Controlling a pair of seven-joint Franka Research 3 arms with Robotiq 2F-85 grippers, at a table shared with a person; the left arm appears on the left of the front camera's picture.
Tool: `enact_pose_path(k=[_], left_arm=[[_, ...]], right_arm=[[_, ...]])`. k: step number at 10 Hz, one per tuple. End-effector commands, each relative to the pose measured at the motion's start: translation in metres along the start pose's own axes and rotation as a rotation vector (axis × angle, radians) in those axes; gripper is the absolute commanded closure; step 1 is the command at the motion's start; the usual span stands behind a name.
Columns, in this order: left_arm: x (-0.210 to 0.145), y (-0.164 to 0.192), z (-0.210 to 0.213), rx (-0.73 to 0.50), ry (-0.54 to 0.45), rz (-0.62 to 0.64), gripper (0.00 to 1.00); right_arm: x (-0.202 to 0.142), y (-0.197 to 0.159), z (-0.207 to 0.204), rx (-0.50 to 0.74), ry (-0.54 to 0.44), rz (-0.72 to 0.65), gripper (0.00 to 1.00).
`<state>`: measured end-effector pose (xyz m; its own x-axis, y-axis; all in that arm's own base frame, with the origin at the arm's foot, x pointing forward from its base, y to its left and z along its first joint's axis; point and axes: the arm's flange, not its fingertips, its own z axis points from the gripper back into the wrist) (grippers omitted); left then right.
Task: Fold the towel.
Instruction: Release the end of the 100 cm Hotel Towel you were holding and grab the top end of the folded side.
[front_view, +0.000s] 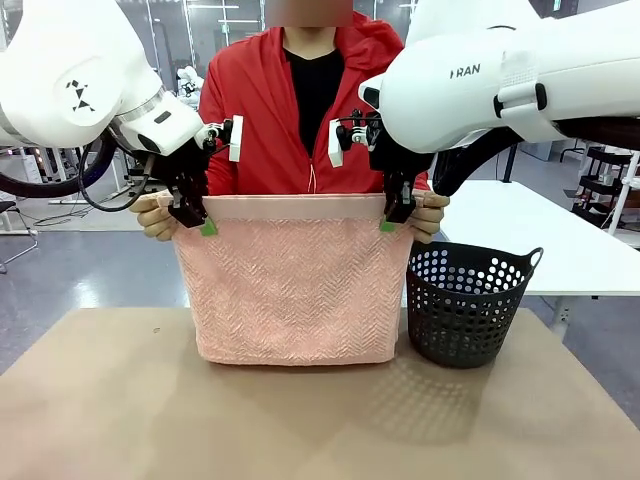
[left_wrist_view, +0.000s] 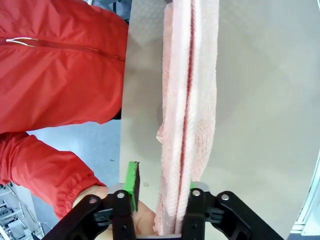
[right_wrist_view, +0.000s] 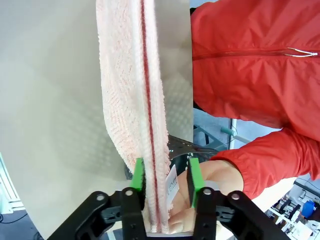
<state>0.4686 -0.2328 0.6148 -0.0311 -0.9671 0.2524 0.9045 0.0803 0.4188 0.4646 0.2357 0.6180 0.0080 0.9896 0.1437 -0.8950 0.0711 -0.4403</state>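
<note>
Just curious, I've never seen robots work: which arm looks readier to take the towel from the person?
Right, likely: the right fingers pinch the towel corner, while the left fingers straddle theirs with one pad off the cloth.

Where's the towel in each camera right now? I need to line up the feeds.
Front view: the towel hangs mid-frame, top corners at both grippers, bottom edge on the table.
Left wrist view: towel runs edge-on, top to bottom, centre-right.
Right wrist view: towel edge-on, centre-left.
Shared landmark: the person's red jacket.

Black basket (front_view: 466, 303) crowds the hanging towel's (front_view: 295, 290) right side; left side free.
</note>
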Motion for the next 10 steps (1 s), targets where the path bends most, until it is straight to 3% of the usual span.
enact_pose_path(k=[1, 7, 10], left_arm=[[-0.005, 0.001, 0.006, -0.028, -0.020, -0.014, 1.00], [-0.016, 0.001, 0.006, -0.042, -0.030, 0.040, 1.00], [-0.002, 0.000, 0.001, -0.018, -0.014, 0.001, 1.00]], right_arm=[[-0.002, -0.004, 0.000, 0.017, -0.009, 0.004, 0.97], [-0.004, -0.010, -0.007, 0.046, 0.000, -0.049, 1.00], [0.001, -0.001, 0.000, 0.011, 0.006, 0.001, 1.00]])
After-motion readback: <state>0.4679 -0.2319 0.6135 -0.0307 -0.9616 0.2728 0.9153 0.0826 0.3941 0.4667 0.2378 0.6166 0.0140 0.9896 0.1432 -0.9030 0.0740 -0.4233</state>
